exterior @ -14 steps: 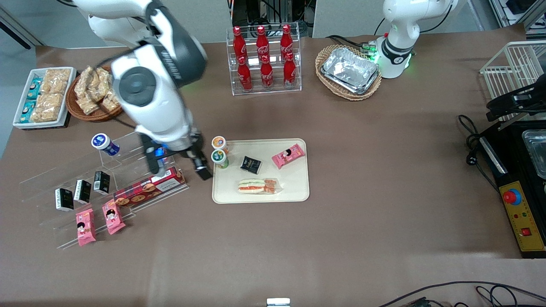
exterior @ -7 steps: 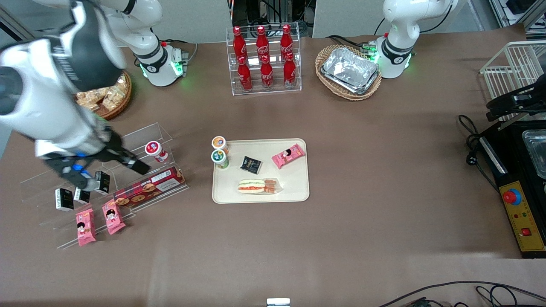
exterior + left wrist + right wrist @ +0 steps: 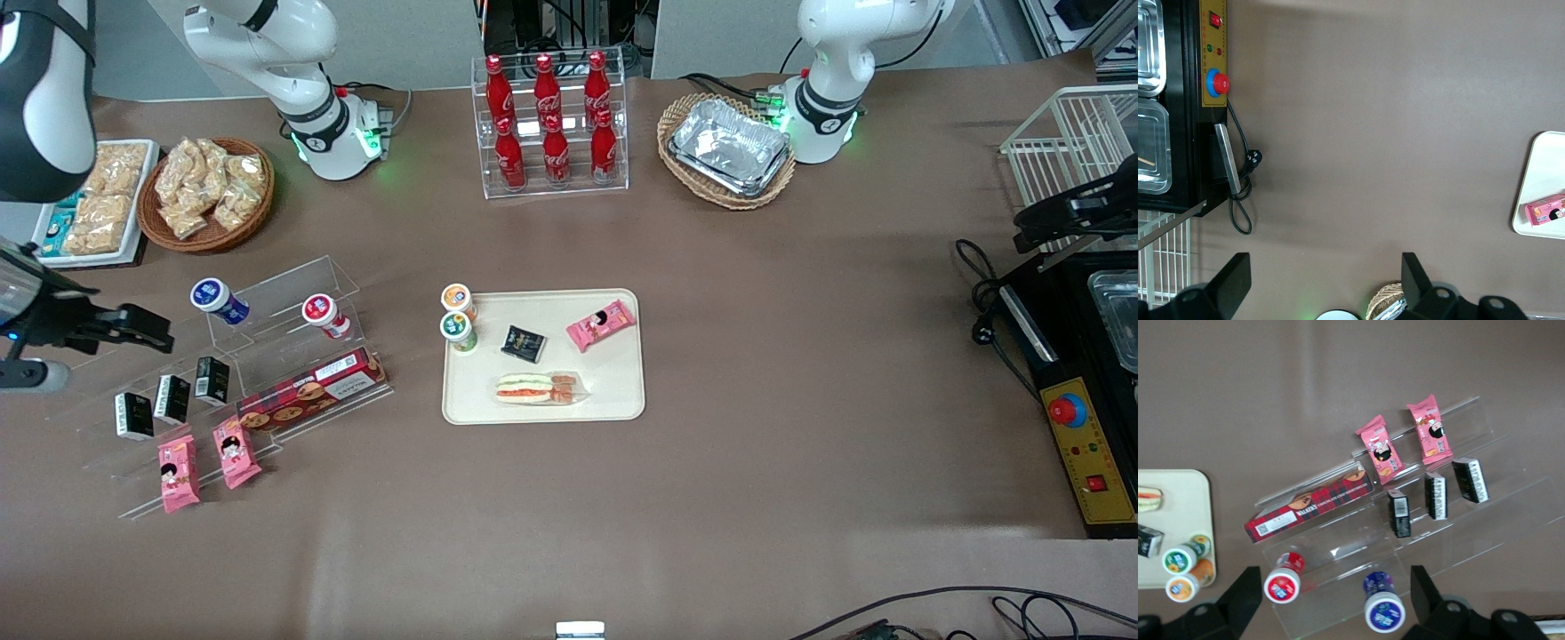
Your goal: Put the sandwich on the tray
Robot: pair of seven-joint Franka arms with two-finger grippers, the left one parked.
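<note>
The clear-wrapped sandwich (image 3: 536,388) lies flat on the cream-beige tray (image 3: 613,396), in the part of the tray nearest the front camera. The right wrist view shows only one end of the sandwich (image 3: 1148,499) on the tray (image 3: 1188,495). My right gripper (image 3: 98,353) is open and empty. It hangs high above the acrylic display steps at the working arm's end of the table, well away from the tray. In the right wrist view the gripper (image 3: 1335,600) has its fingers (image 3: 1248,590) spread wide, and a red-lidded cup (image 3: 1282,585) and a blue-lidded cup (image 3: 1383,611) show between them.
The tray also holds two small cups (image 3: 458,327), a black packet (image 3: 523,343) and a pink snack pack (image 3: 601,324). The acrylic steps (image 3: 267,356) carry a biscuit box (image 3: 311,388), black packs and pink packs. A cola rack (image 3: 549,124) and snack baskets (image 3: 206,191) stand farther from the camera.
My right arm has swung away from beside the tray, over the acrylic steps, toward its own end of the table. The sandwich and tray have not moved.
</note>
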